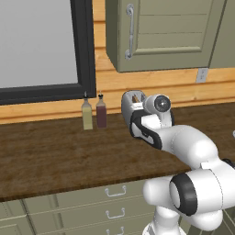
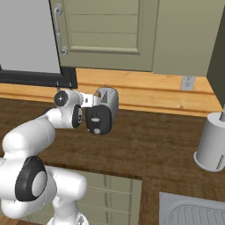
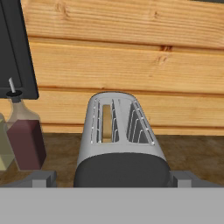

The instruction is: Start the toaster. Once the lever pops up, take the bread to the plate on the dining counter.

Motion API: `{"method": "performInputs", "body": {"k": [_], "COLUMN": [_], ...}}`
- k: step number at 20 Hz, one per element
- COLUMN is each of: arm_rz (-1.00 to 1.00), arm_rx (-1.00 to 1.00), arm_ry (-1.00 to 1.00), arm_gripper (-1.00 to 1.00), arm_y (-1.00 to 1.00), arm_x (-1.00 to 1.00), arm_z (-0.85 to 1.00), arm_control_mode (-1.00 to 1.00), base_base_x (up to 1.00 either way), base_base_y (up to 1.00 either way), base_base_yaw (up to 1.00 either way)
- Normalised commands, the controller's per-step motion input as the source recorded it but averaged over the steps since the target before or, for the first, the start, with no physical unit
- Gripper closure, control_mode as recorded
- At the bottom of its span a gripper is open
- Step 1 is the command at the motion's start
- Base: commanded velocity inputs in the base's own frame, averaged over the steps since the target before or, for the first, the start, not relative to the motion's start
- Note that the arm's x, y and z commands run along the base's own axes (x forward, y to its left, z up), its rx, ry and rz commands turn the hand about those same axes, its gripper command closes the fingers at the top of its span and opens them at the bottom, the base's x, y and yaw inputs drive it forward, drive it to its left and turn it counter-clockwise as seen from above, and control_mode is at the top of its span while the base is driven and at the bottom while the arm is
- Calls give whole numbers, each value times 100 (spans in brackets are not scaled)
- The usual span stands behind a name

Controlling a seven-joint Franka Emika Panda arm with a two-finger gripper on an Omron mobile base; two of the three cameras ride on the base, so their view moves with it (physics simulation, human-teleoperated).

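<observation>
In the left base view the arm (image 1: 183, 151) covers most of the toaster (image 1: 132, 102), leaving its top end. In the hand view the toaster's black end panel (image 3: 121, 173) is cut off below, so the lever cannot be made out. The bread (image 3: 106, 123) sits deep in the left slot, only its top edge showing, and a pale bottle (image 3: 3, 148) is cut by the left edge.
</observation>
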Motion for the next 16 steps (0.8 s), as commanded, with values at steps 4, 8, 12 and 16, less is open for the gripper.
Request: {"method": "performInputs", "body": {"k": [4, 8, 12, 16], "arm_rz": [0, 0, 0, 0], "arm_rx": [0, 0, 0, 0], "arm_ry": [0, 0, 0, 0], "arm_gripper": [-100, -100, -100, -100], "arm_y": [0, 0, 0, 0], "arm_x": [0, 0, 0, 0], "arm_z": [0, 0, 0, 0], "arm_control_mode": [-100, -100, -100, -100], "base_base_x": [0, 0, 0, 0], "base_base_y": [0, 0, 0, 0], "base_base_yaw": [0, 0, 0, 0]}}
